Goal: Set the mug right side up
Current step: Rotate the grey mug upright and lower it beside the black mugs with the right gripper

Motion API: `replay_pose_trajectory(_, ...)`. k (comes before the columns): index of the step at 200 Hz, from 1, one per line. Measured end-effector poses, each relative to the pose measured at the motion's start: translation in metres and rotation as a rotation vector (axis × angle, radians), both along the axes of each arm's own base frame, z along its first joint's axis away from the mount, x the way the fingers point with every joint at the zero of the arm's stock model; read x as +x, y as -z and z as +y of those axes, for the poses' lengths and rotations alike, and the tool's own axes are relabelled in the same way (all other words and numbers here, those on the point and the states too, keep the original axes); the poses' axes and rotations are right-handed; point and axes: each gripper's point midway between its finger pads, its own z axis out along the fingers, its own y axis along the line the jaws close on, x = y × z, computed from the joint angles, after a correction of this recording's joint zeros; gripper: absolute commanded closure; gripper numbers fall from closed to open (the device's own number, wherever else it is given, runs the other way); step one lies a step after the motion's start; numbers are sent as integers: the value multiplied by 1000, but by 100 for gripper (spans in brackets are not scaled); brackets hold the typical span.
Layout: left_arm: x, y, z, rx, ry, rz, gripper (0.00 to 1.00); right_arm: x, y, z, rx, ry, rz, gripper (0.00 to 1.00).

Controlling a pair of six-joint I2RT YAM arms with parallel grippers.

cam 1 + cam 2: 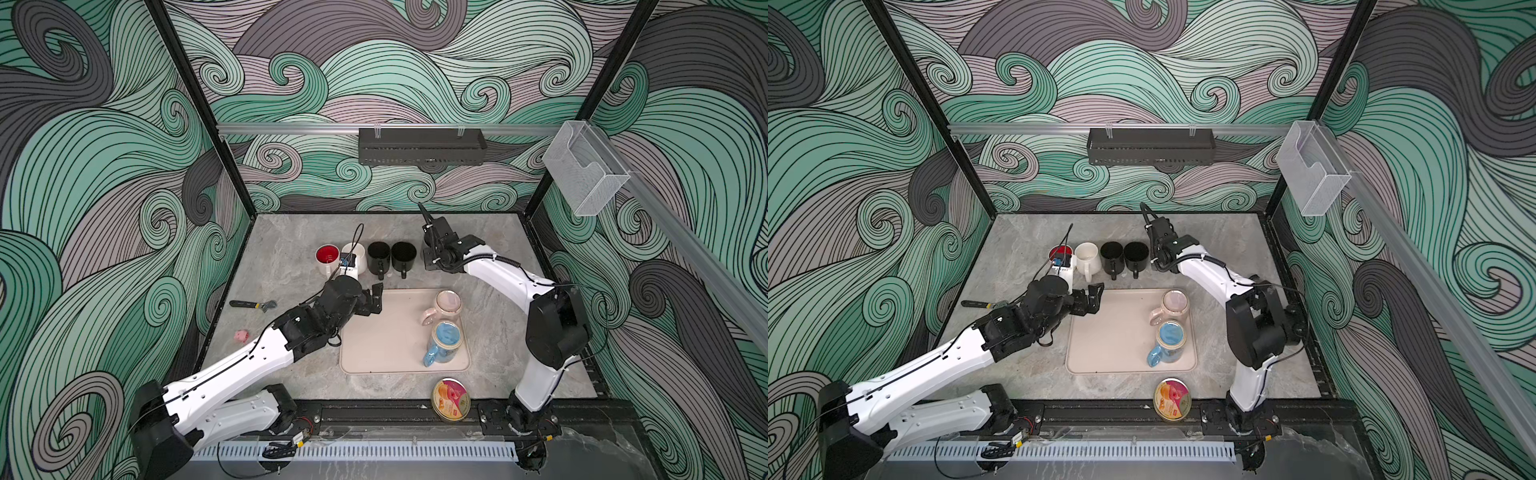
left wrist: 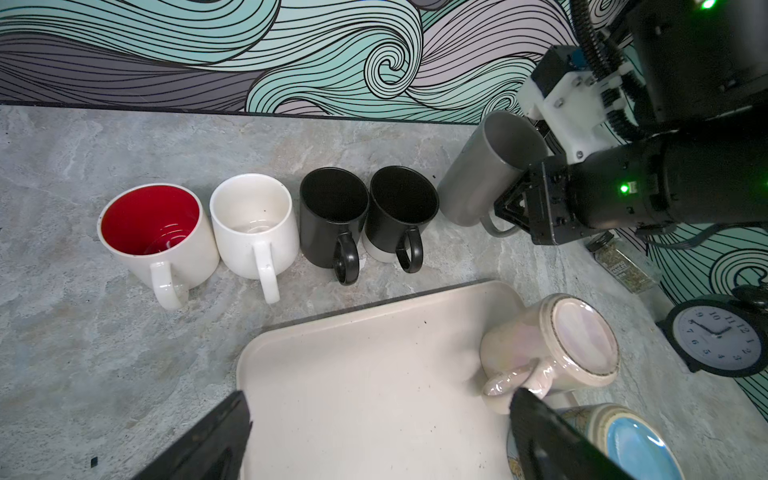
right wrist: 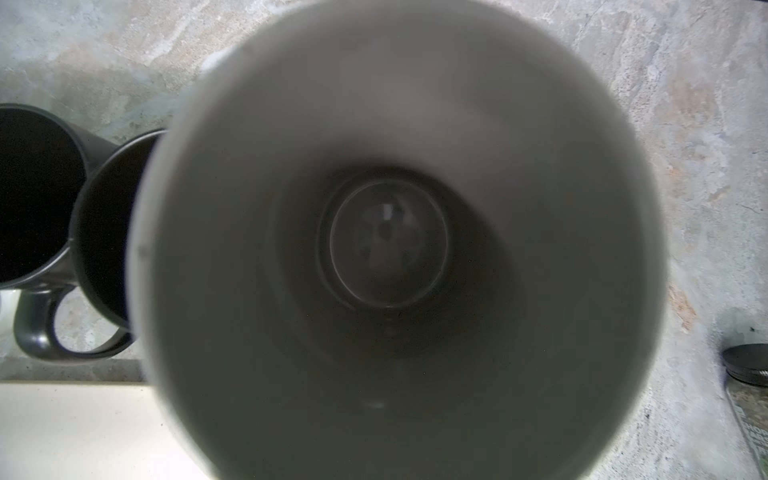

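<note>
Pinched by its rim in the right gripper (image 2: 508,214), the tall matte-grey mug (image 2: 478,178) is mouth-up just beside the nearest black ceramic mug (image 2: 401,208) and could knock it if released tilted; the left gripper (image 1: 375,299) gapes wide.

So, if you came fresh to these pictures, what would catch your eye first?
The row of upright mugs at the back of the table: a red-lined mug, a white mug, two black mugs. At its end the right gripper is shut on the rim of a grey mug. On the tray a pink mug and a blue mug stand upside down, the open left gripper over its edge.
</note>
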Motion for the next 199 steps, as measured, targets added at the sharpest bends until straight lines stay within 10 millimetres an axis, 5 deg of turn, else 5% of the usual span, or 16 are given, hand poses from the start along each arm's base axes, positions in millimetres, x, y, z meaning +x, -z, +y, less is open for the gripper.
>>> replay_pose_trajectory(199,4,20,-10,15,9,45,2,5,50,10,12,17,82,100)
